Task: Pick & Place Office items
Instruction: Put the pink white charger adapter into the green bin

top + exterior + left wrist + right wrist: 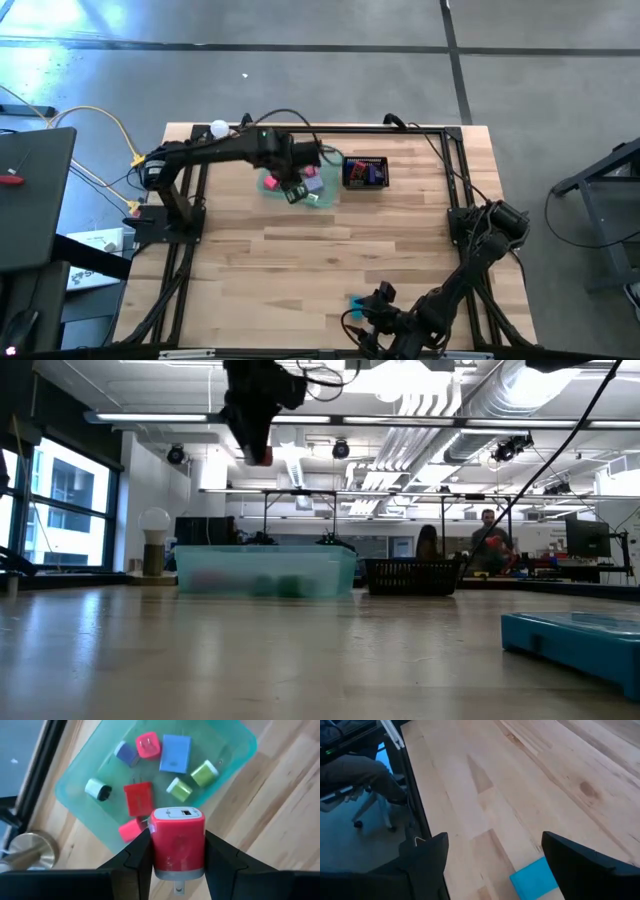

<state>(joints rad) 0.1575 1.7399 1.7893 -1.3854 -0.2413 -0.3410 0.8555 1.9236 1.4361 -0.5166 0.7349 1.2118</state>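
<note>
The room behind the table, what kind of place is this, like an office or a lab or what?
Most likely an open-plan office or lab workspace. Exposed ducts and pipes run under the ceiling with long strip lights, and people sit at desks with a monitor in the background.

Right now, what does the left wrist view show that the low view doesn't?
Only the left wrist view: the loose pieces in the translucent green rectangular tray, among them a blue block and a flat red block.

Only the low view: the black mesh wire basket.

Both: the left gripper above the tray, jaws shut on a red charger plug.
</note>
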